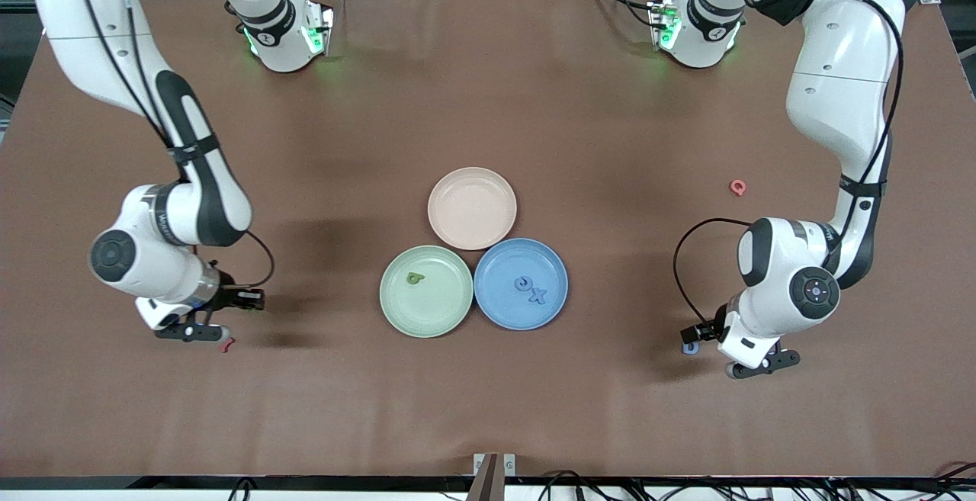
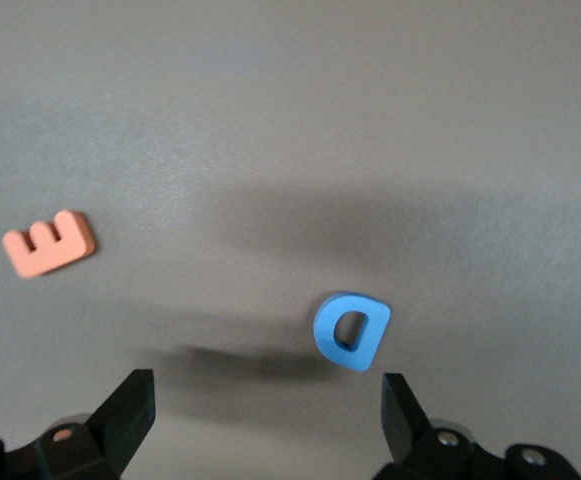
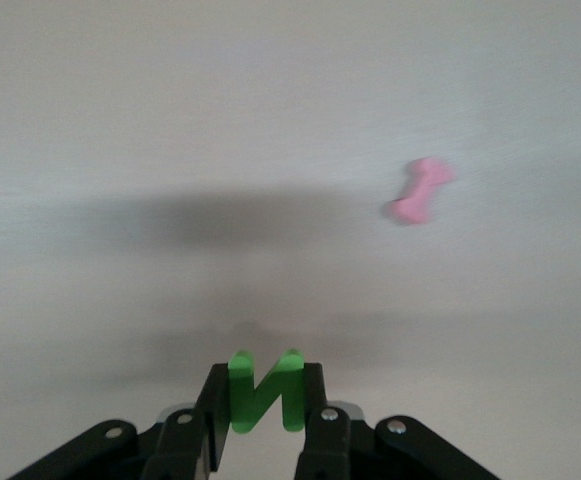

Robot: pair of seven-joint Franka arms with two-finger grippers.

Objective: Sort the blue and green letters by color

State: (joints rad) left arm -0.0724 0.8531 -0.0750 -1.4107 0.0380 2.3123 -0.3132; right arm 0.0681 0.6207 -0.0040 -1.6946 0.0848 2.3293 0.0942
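Gripping a bright green N [image 3: 263, 391] upright in clamped jaws, the right gripper [image 3: 263, 415] hangs over the worktop [image 1: 488, 89]; the left gripper [image 2: 265, 410], jaws apart, hovers above a blue D [image 2: 351, 330].

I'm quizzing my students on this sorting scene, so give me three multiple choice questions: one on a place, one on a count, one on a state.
1. Where does the blue D lie?
A in the blue plate
B on the table below the left gripper
C in the pink plate

2. How many letters are in the blue plate?
A none
B two
C four

3. What do the right gripper fingers hold?
A green N
B nothing
C a pink piece

Answers: 1 B, it lies on the cloth below the open fingers. 2 B, two blue pieces show. 3 A, it is clamped.
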